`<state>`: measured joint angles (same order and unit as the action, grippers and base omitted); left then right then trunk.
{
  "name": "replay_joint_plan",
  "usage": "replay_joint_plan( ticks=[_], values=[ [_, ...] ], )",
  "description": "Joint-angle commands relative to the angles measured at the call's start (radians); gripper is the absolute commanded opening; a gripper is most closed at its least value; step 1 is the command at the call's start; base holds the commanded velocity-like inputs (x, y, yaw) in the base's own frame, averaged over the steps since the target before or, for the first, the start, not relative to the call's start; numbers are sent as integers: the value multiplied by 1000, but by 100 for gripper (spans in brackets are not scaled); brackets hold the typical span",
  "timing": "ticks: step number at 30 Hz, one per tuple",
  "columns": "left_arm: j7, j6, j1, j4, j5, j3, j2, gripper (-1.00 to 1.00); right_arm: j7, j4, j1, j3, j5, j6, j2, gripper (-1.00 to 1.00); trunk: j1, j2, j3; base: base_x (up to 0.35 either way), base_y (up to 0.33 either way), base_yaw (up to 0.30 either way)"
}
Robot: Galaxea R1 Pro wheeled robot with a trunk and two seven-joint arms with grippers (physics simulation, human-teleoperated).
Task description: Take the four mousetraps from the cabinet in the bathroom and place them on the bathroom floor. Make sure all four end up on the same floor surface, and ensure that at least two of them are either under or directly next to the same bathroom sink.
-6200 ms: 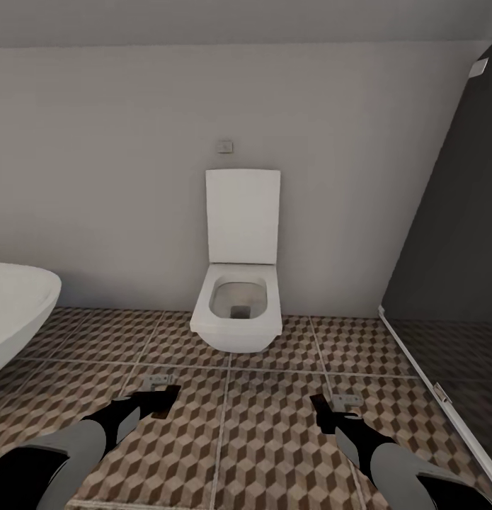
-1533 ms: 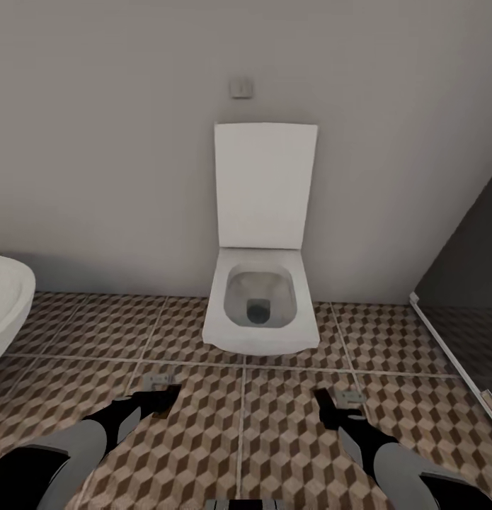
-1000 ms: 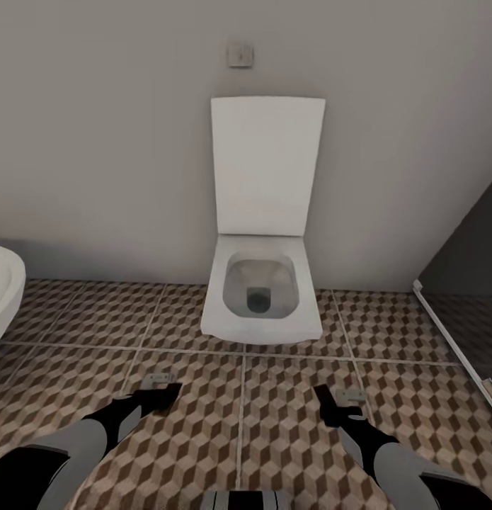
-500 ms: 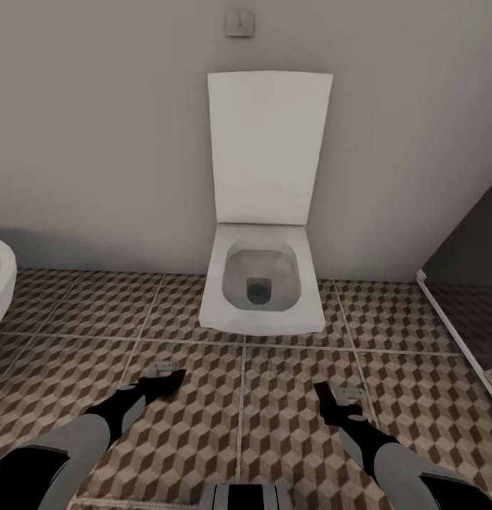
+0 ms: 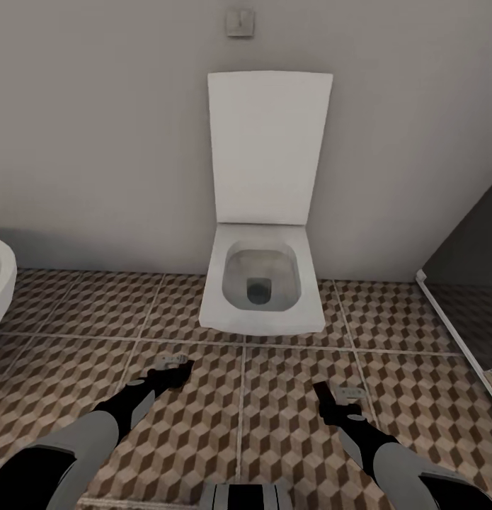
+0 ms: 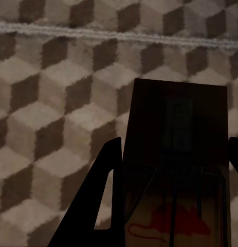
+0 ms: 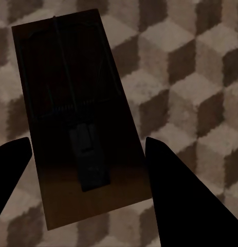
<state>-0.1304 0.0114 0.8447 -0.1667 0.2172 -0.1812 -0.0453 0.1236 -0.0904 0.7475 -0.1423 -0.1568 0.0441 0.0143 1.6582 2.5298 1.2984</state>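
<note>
- Against the plain grey back wall: a white square wall-hung toilet [image 5: 263, 287] with its lid raised upright, and a small square flush plate [image 5: 238, 21] on the wall above the lid.
- At the head view's left edge, the curved white rim of a sink [image 5: 1, 280], cut off by the frame. At the right edge, a dark glass panel [image 5: 465, 262] with a pale bottom rail running over the floor.
- The bathroom floor of square tiles printed with brown, beige and white cubes [image 5: 288, 397] spreads between the toilet and the robot; pale grout lines cross it.
- Both grey-and-black arms reach forward and down, low over the tiles, short of the toilet. The left gripper [image 5: 171, 368] angles inward toward the middle; the right gripper [image 5: 338, 400] points forward.
- Left wrist view: the left gripper [image 6: 170, 170] has its black fingers [image 6: 98, 195] clamped on a flat dark-brown wooden mousetrap [image 6: 175, 154] with wire parts and a red mark. The trap sits above the tiles, near a grout line.
- Right wrist view: the right gripper [image 7: 88, 159] grasps a second dark-brown mousetrap [image 7: 77, 113] with wire bar and dark catch, between its black fingers [image 7: 170, 180]; contact at the edges is hard to confirm.
- Head view: each trap shows as a small grey-brown sliver at its gripper tip; detail too small to read.
- Both traps are deeply shadowed in the wrist views.
</note>
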Motion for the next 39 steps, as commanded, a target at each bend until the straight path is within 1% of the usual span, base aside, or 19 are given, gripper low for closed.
replay_joint_plan(
  ticks=[1, 8, 12, 15, 20, 29, 39],
  values=[
    [4, 2, 0, 0, 9, -9, 0, -100, 2, 1, 1, -8, -10, 4, -1, -100, 0, 0, 1, 0, 0, 0],
    [22, 2, 0, 0, 6, -9, 5, -100, 2, 1, 1, -8, -10, 4, -3, -100, 0, 0, 1, 0, 0, 0],
    [50, 1, 0, 6, -2, -9, 18, -100, 2, 1, 1, -9, -12, 5, -6, -100, 0, 0, 1, 0, 0, 0],
    [66, 1, 0, 11, -7, -9, 23, -100, 2, 1, 0, -10, -20, 5, -7, -100, 1, 1, 12, 0, 0, 0],
    [75, 1, 0, 15, -9, -9, 30, -100, 2, 1, 1, -11, -28, 6, -3, -100, 3, 2, 32, 0, 0, 0],
    [75, 4, 0, 16, -9, -10, 30, -100, 2, 1, 1, -11, -31, 16, 1, -100, 7, 4, 66, 0, 0, 0],
    [75, 5, 0, 16, -9, -11, 29, -100, 1, 1, 1, -11, -33, 17, 1, -100, 7, 4, 66, 0, 0, 0]
  ],
)
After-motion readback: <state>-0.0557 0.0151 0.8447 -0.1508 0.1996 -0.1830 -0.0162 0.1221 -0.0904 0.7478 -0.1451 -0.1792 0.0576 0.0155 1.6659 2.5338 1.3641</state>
